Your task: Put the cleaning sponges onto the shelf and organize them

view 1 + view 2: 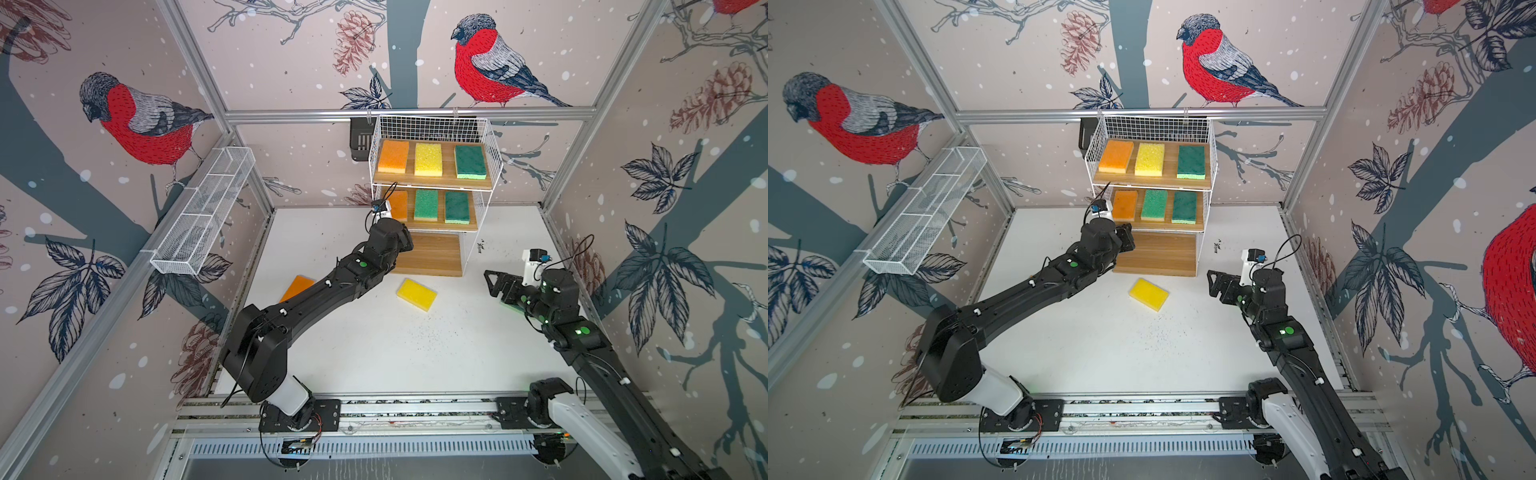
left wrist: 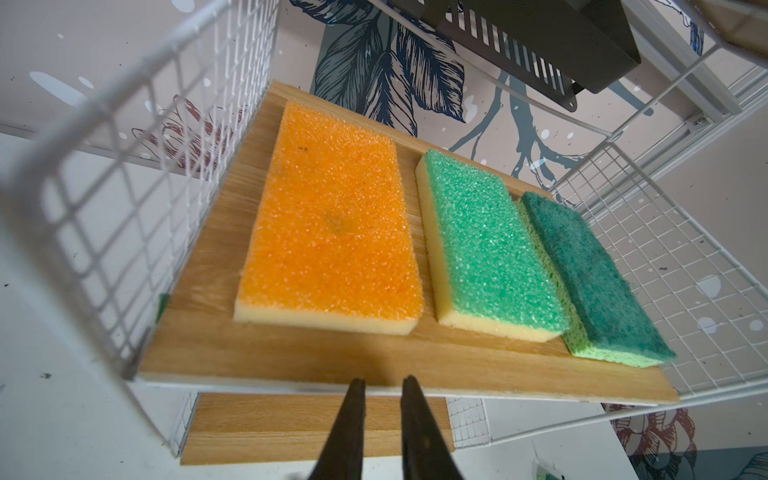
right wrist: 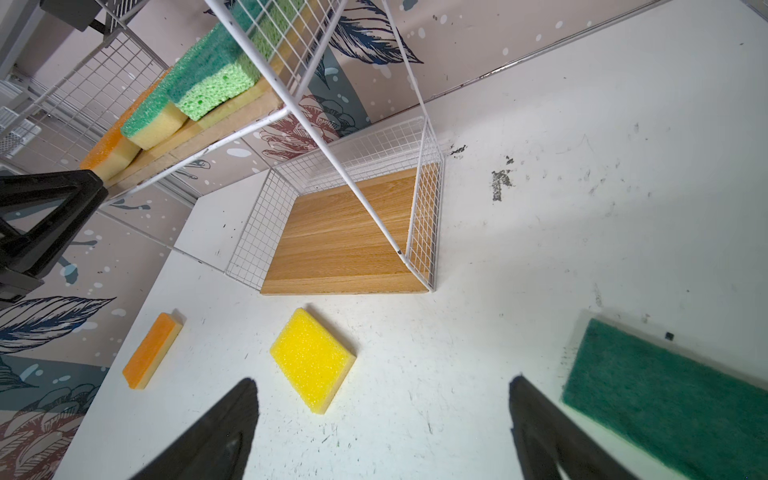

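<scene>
The shelf (image 1: 432, 129) stands at the back of the table. Its top board carries an orange sponge (image 1: 393, 156), a yellow one (image 1: 429, 159) and a green one (image 1: 470, 162). On the middle board lie an orange sponge (image 2: 332, 224) and two green sponges (image 2: 490, 249). The bottom board (image 1: 432, 253) is bare. A yellow sponge (image 1: 417, 294) and an orange sponge (image 1: 296, 287) lie on the table, and a dark green sponge (image 3: 665, 399) lies beside my right gripper. My left gripper (image 2: 382, 380) is shut and empty at the middle board's front edge. My right gripper (image 3: 383, 379) is open above the table.
A long white mesh trough (image 1: 203, 212) hangs on the left wall. A black slotted basket (image 1: 360, 139) hangs behind the shelf's upper left corner. Aluminium frame posts and a front rail (image 1: 374, 411) bound the white table (image 1: 374, 340).
</scene>
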Tool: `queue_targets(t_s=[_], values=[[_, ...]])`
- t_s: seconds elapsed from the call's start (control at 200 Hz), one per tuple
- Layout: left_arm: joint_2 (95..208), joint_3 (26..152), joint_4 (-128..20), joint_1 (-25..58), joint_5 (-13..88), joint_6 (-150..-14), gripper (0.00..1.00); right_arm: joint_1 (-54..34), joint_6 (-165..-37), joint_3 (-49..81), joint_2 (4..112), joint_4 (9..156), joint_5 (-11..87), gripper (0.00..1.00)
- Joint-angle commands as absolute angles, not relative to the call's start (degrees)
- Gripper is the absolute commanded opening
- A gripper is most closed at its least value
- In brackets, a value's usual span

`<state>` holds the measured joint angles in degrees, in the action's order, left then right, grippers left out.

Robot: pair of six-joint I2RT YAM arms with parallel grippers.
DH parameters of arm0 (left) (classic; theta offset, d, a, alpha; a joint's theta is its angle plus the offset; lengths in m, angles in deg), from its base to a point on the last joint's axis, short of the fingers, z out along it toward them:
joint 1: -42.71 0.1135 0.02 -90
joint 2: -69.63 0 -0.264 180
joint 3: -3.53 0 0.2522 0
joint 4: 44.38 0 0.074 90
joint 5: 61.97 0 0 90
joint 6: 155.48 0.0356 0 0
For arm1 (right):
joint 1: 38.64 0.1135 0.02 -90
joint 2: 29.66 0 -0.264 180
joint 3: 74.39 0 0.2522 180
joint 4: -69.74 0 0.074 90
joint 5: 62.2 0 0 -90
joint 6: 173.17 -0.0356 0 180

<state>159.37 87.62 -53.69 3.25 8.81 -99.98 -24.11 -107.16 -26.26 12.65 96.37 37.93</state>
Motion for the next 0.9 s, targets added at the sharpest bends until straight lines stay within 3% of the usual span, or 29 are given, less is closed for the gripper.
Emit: queue_targets(t_s=[0.0,0.896], values=[[159.63,88.03,-51.01,2.99,5.98,-100.66,0.19,-24.06,-107.09,-26.66,12.02,94.41,38.41,0.94],[161.71,88.39,-47.28,2.11,0.84,-100.64,0.19,-24.11,-107.25,-27.59,11.68,93.50,39.53,0.94]])
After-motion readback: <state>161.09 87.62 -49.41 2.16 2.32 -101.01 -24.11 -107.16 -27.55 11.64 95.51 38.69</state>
